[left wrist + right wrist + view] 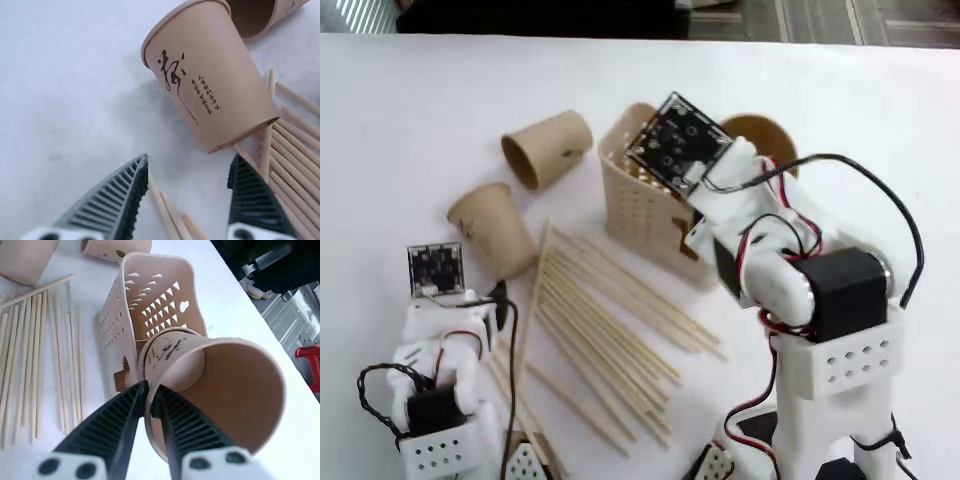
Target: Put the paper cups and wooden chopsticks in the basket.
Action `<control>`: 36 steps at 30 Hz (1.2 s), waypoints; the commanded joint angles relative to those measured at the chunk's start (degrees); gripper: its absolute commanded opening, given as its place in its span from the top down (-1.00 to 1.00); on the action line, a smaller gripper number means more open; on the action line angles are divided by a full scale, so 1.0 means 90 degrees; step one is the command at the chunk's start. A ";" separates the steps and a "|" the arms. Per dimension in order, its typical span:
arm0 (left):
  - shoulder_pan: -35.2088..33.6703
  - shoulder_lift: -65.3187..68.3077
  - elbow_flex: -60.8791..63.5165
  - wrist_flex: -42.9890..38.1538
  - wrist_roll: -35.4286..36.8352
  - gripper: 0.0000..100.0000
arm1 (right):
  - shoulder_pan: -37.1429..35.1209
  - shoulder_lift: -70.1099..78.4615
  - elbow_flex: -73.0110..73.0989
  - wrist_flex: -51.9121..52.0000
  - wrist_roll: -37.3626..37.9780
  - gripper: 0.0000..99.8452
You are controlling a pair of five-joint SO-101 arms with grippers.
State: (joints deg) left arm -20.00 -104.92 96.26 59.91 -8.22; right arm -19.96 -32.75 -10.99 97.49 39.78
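Starting nearest the arms, the left pincer (190,165) hangs low over the white desk (60,100), its ribbed black fingers (125,195) apart with nothing between them. Just beyond its tips a tan paper cup (210,80) lies tipped over, one end against the wooden chopsticks (290,150). Its wall carries a dark brush-style mark and a line of small print. A second cup (255,15) lies just past it, its open mouth showing a brown inside.

The high view shows the chopsticks fanned out as thin, pale, straight sticks between the two arms, reaching to the foot of the basket (640,200).

The right pincer (150,390) is clamped on the rim of a third cup (225,390), which is tilted with its base at the basket's open top. The basket is cream plastic, upright, with walls pierced by triangular and slotted holes.
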 commanded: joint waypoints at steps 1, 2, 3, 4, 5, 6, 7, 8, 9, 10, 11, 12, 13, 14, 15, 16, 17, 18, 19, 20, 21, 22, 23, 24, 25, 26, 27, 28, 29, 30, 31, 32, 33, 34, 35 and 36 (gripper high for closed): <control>-0.0054 0.0054 -0.0049 -0.0117 -0.0068 0.47 | -0.0063 0.0054 -0.0059 0.0073 -0.0059 0.96; -0.0054 0.0054 -0.0049 -0.0117 -0.0068 0.47 | 0.0005 0.0063 -0.0039 0.0073 -0.0059 0.96; -0.0054 0.0054 -0.0049 -0.0117 -0.0068 0.47 | 0.0103 0.0063 -0.0039 0.0073 -0.0059 0.96; -0.0054 0.0054 -0.0049 -0.0117 -0.0068 0.47 | 0.0181 0.0073 -0.0039 0.0063 -0.0049 0.96; -0.0054 0.0054 -0.0049 -0.0117 -0.0068 0.47 | 0.0249 0.0073 -0.0039 0.0063 -0.0039 0.95; -0.0054 0.0054 -0.0049 -0.0117 -0.0068 0.47 | 0.0317 0.0073 -0.0039 0.0063 -0.0039 0.92; -0.0044 0.0054 -0.0049 -0.0117 -0.0068 0.47 | 0.0386 0.0073 -0.0049 0.0063 -0.0049 0.87; -0.0044 0.0054 -0.0049 -0.0117 -0.0068 0.47 | 0.0435 0.0063 -0.0059 0.0063 -0.0049 0.80; -0.0044 0.0054 -0.0049 -0.0117 -0.0068 0.47 | 0.0454 0.0034 -0.0059 0.0044 -0.0059 0.72; -0.0034 0.0054 -0.0049 -0.0117 -0.0068 0.47 | 0.0444 0.0015 -0.0068 0.0024 -0.0059 0.64; -0.0034 0.0054 -0.0049 -0.0117 -0.0068 0.47 | 0.0435 0.0005 -0.0098 0.0024 -0.0059 0.57; -0.0034 0.0054 -0.0049 -0.0117 -0.0068 0.47 | 0.0415 -0.0015 -0.0205 0.0044 -0.0059 0.50; -0.0034 0.0054 -0.0049 -0.0117 -0.0068 0.47 | 0.0405 -0.0044 -0.0313 0.0054 -0.0068 0.45; -0.0034 0.0054 -0.0049 -0.0117 -0.0068 0.47 | 0.0405 -0.0083 -0.0430 0.0054 -0.0068 0.42; -0.0034 0.0054 -0.0049 -0.0117 -0.0068 0.47 | 0.0405 -0.0151 -0.0527 0.0063 -0.0117 0.41; -0.0034 0.0054 -0.0049 -0.0117 -0.0068 0.47 | 0.0405 -0.0230 -0.0615 0.0063 -0.0254 0.41; -0.0034 0.0054 -0.0049 -0.0117 -0.0068 0.47 | 0.0405 -0.0327 -0.0664 0.0063 -0.0420 0.41; -0.0034 0.0054 -0.0049 -0.0117 -0.0068 0.47 | 0.0435 -0.0435 -0.0674 0.0073 -0.0547 0.41; -0.0034 0.0054 -0.0049 -0.0117 -0.0068 0.47 | 0.0444 -0.0562 -0.0664 0.0083 -0.0664 0.41; -0.0034 0.0054 -0.0049 -0.0117 -0.0068 0.47 | 0.0444 -0.0689 -0.0596 0.0103 -0.0752 0.41; -0.0034 0.0054 -0.0049 -0.0117 -0.0068 0.47 | 0.0454 -0.0845 -0.0420 0.0112 -0.0830 0.41; -0.0034 0.0054 -0.0049 -0.0117 -0.0068 0.47 | 0.0454 -0.1040 -0.0156 0.0112 -0.0908 0.41; -0.0034 0.0054 -0.0049 -0.0117 -0.0068 0.47 | 0.0454 -0.1255 0.0176 0.0112 -0.0987 0.41; -0.0034 0.0054 -0.0049 -0.0117 -0.0068 0.47 | 0.0444 -0.1480 0.0567 0.0112 -0.1055 0.41; -0.0034 0.0054 -0.0049 -0.0117 -0.0068 0.47 | 0.0405 -0.1705 0.0947 0.0103 -0.1114 0.41; -0.0034 0.0054 -0.0049 -0.0117 -0.0068 0.47 | 0.0405 -0.1929 0.1348 0.0103 -0.1192 0.41; -0.0034 0.0054 -0.0049 -0.0117 -0.0068 0.47 | 0.0425 -0.2134 0.1700 0.0093 -0.1289 0.40; -0.0034 0.0054 -0.0049 -0.0117 -0.0068 0.47 | 0.0444 -0.2330 0.2061 0.0093 -0.1377 0.40; -0.0034 0.0054 -0.0049 -0.0117 -0.0068 0.47 | 0.0444 -0.2496 0.2413 0.0093 -0.1455 0.40; -0.0034 0.0054 -0.0049 -0.0117 -0.0068 0.47 | 0.0454 -0.2652 0.2764 0.0083 -0.1524 0.40; -0.0034 0.0054 -0.0049 -0.0117 -0.0068 0.47 | 0.0454 -0.2769 0.3096 0.0073 -0.1602 0.40; -0.0034 0.0054 -0.0049 -0.0117 -0.0068 0.47 | 0.0444 -0.2877 0.3438 0.0034 -0.1709 0.40; -0.0034 0.0054 -0.0049 -0.0117 -0.0068 0.47 | 0.0444 -0.2945 0.3761 -0.0093 -0.1827 0.39; -0.0034 0.0054 -0.0049 -0.0117 -0.0068 0.47 | 0.0444 -0.3013 0.4054 -0.0249 -0.1954 0.35; -0.0034 0.0054 -0.0049 -0.0117 -0.0068 0.47 | 0.0454 -0.3072 0.4337 -0.0415 -0.2090 0.29; -0.0034 0.0054 -0.0049 -0.0117 -0.0068 0.47 | 0.0454 -0.3101 0.4601 -0.0571 -0.2227 0.22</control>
State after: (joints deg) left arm -20.00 -104.92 96.26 59.91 -8.22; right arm -16.44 -59.03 25.14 96.00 22.55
